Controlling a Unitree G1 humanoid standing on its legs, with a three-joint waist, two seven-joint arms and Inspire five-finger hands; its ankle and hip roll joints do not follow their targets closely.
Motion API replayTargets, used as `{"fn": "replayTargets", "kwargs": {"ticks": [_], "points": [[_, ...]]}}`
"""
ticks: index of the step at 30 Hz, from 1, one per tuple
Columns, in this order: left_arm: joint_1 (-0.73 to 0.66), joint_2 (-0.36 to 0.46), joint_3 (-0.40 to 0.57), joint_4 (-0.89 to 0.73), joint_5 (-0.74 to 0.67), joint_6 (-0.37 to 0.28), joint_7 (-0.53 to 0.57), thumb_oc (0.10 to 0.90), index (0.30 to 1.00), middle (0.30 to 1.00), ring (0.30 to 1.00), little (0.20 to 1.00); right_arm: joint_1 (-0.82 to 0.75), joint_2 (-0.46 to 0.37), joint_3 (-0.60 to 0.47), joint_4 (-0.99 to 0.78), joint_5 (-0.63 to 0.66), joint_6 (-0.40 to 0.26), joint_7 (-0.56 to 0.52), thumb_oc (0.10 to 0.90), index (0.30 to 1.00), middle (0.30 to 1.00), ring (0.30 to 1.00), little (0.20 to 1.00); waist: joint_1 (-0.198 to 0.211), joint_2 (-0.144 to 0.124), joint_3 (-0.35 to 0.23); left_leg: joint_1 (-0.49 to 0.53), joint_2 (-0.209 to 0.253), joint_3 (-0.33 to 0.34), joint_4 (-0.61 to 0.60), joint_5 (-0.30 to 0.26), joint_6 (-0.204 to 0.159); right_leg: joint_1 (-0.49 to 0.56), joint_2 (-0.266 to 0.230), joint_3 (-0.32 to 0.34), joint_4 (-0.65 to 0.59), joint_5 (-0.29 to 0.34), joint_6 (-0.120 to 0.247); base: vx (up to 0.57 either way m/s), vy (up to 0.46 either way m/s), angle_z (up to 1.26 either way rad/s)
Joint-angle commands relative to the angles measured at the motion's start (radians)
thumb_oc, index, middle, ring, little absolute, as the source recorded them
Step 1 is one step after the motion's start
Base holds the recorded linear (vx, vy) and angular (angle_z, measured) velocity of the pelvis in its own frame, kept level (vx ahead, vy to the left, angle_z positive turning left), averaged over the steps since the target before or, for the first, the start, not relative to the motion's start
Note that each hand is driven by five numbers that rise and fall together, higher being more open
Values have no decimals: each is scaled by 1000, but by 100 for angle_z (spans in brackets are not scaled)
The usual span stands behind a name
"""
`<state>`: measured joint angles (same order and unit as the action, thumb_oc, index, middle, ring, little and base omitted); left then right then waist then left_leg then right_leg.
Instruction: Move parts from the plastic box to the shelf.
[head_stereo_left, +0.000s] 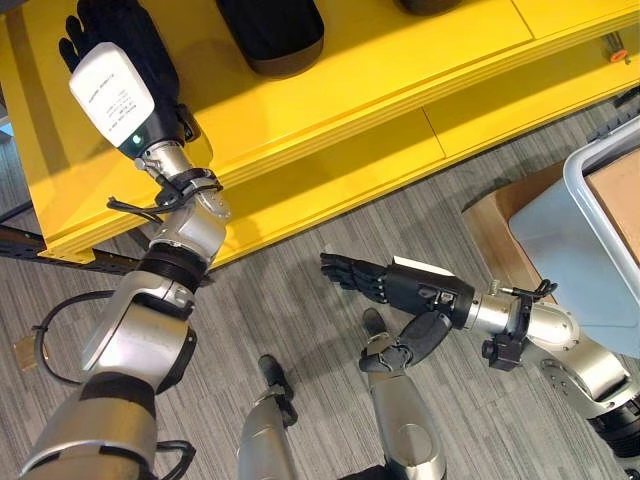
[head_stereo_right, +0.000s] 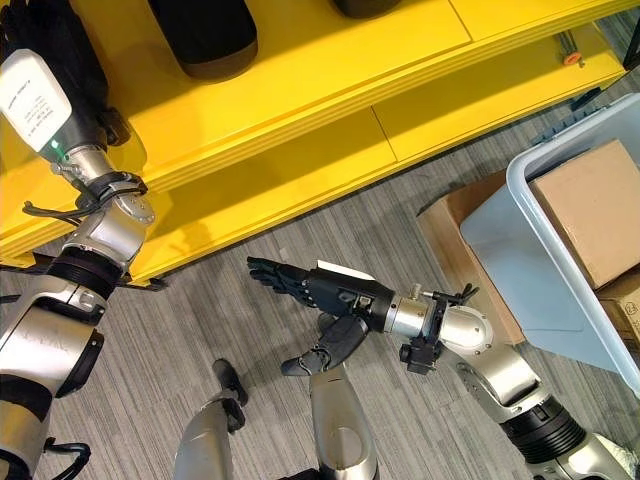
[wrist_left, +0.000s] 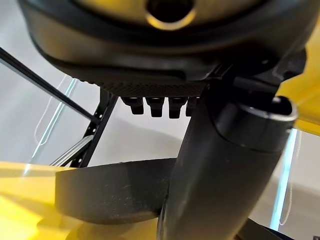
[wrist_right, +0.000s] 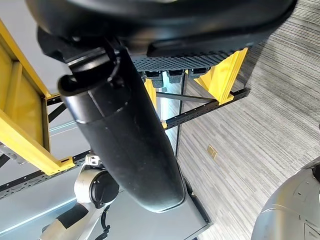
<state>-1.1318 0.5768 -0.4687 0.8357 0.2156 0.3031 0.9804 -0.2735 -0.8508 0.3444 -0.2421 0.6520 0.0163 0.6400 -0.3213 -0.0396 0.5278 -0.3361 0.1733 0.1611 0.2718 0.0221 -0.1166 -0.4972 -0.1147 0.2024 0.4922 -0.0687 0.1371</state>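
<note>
Held above shelf, left hand open | right hand open, empty

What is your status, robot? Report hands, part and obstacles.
Left hand open over the yellow shelf, beside a dark part. Right hand open, empty, above the floor. Plastic box holds cardboard boxes. Nothing in the way.

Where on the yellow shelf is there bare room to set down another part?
The yellow shelf is bare between the black part and its right end, up to another dark part at the back edge. The left end is crowded: the left hand hovers there, close beside the black part.
</note>
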Motion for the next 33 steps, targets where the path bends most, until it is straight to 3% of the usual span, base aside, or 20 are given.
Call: {"fn": "replayTargets", "kwargs": {"ticks": [1,27,33], "points": [[-38,126,3,-97,127,-58,87,900,1000,1000,1000,1000,-14,48,-8,-100,97,-105,2,900,1000,1000,1000,1000,7,-45,-65,9,-30,40,39,-108,114,46,88,-120,31,-121,-156,0,0,0],[21,131,-17,-122,152,-66,-49,900,1000,1000,1000,1000,-5,65,-17,-107,78,-101,-3,900,1000,1000,1000,1000,16,-33,-58,13,-36,38,37,-103,115,55,80,-128,19,-112,-152,0,0,0],[54,151,10,-166,139,-123,17,900,1000,1000,1000,1000,6,66,-21,-106,71,-104,-9,900,1000,1000,1000,1000,24,-26,-61,18,-40,34,33,-103,114,62,75,-131,15,-114,-152,0,0,0]]}}
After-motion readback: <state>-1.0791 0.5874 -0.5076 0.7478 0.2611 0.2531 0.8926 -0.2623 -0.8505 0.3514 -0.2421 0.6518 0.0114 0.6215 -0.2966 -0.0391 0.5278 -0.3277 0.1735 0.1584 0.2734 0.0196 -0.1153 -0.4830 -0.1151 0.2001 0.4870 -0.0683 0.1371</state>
